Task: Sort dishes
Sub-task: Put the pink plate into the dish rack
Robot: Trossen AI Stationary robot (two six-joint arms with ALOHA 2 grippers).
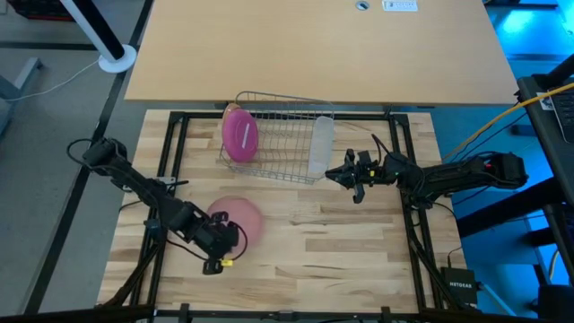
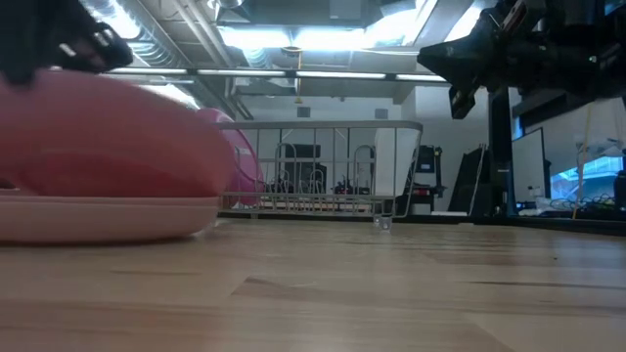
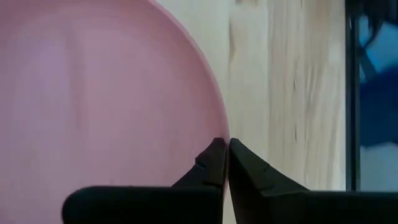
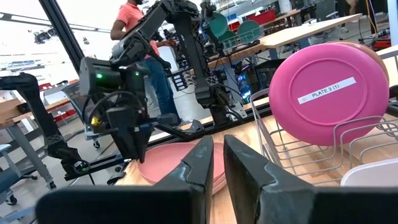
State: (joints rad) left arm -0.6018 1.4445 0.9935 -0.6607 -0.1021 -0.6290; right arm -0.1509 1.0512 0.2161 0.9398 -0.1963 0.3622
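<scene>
Pale pink plate [image 3: 106, 93], lying flat on the surface near the left arm, looks light, stiff and slick, best pinched at its thin rim, where the left gripper [image 3: 222, 163] fingers are closed; the right gripper [image 1: 352, 177] hovers slightly open, empty, beside the rack [image 1: 282, 126].

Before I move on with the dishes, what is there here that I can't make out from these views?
- Left gripper on the pale pink plate: fingers meet at its rim; whether the rim is pinched is unclear. High view: the arm covers it.
- Tan-orange plate: only an edge shows behind the magenta plate in the rack.
- Low view: the pink plate's left part is cut off by the edge.
</scene>
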